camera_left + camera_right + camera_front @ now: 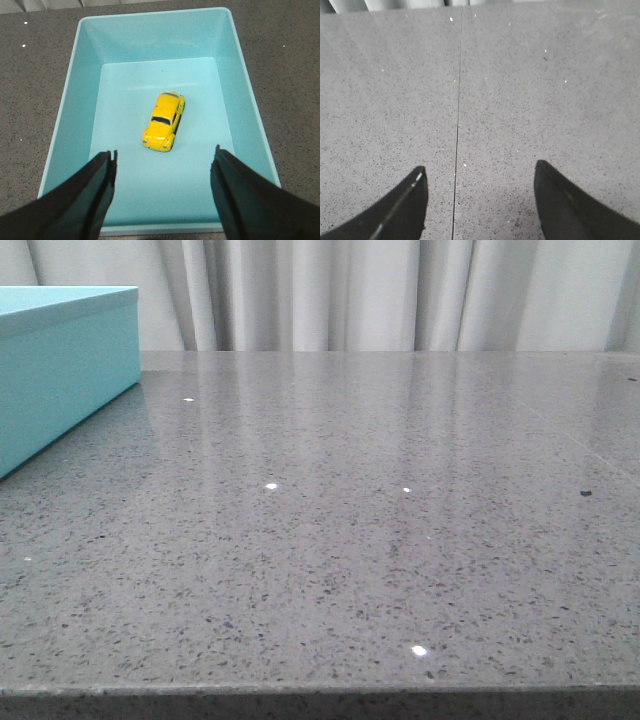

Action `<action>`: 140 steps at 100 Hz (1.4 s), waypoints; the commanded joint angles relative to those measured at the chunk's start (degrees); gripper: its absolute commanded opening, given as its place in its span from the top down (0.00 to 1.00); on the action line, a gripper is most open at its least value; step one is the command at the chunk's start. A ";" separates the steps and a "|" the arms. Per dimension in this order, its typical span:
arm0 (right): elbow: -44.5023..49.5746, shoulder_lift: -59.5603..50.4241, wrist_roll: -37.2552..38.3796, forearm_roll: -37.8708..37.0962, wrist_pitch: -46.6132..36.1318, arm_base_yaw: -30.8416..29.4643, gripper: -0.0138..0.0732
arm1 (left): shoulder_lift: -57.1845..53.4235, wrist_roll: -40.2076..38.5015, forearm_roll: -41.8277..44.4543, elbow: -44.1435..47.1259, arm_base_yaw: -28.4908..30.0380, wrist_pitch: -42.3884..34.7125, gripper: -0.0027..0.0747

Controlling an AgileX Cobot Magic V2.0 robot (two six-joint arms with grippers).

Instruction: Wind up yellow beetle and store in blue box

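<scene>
The yellow beetle [164, 121] lies on the floor of the blue box [80, 85], near its middle, seen in the left wrist view. My left gripper [164, 156] is open and empty, held above the box, apart from the car. The blue box also shows at the far left of the front view [60, 370]; the car is hidden inside it there. My right gripper [480, 172] is open and empty above bare table. Neither gripper shows in the front view.
A grey speckled stone table [350, 520] fills the front view, with its front edge at the bottom. A thin seam [458, 115] runs across the table in the right wrist view. White curtains [380, 290] hang behind the table.
</scene>
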 commanded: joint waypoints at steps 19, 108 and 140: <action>9.88 -11.38 -0.68 -3.20 -11.80 -0.09 0.30 | -15.57 0.00 -1.53 12.49 -0.03 -11.44 0.44; 36.15 -25.42 -0.68 -4.27 -40.32 -0.09 0.91 | -47.74 0.00 -4.52 45.64 -0.03 -26.72 0.99; 43.80 -25.42 -0.68 -6.30 -55.84 -0.09 0.92 | -47.74 0.00 -4.52 51.19 -0.03 -37.57 0.99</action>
